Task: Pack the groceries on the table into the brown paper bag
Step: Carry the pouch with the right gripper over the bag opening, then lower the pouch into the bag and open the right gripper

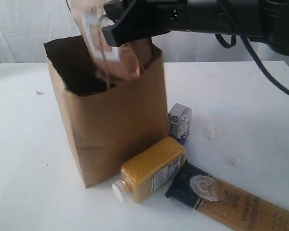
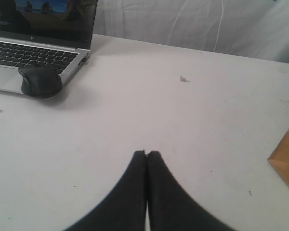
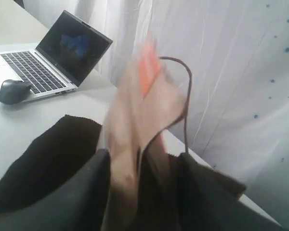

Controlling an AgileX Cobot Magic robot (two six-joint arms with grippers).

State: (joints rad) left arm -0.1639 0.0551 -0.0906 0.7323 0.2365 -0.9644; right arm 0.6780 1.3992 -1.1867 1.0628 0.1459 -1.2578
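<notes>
A: What did the right end effector [image 3: 143, 161] have?
B: Its fingers were opening around the brown pouch with orange label [image 3: 135, 110], which showed only as a tan and orange smear. In the exterior view it sat at the top centre of the frame, over the dark mouth of the brown paper bag [image 1: 115, 125].
A: Was the pouch inside the bag?
B: I could not tell; the blur overlapped the bag's back rim. A thin dark cord [image 3: 188, 101] looped just behind the pouch.
A: And the left end effector [image 2: 146, 154]?
B: Fingers pressed together, nothing between them, at the bottom centre of its wrist view over bare tabletop [image 2: 183, 125].
A: What crowded the bag?
B: The yellow-grain bottle [image 1: 151, 169] lay on its side against the bag's lower right corner, white cap toward the lower left. The small white-blue carton [image 1: 179, 121] stood upright just beside the bag's right wall. The long spaghetti pack [image 1: 231, 199] lay flat in the lower right, its dark end just beside the bottle.
A: Anything farther off?
B: A laptop [image 2: 38, 38] with a black mouse [image 2: 41, 81] at its front edge, upper left of the left wrist view, well apart from the bag.
</notes>
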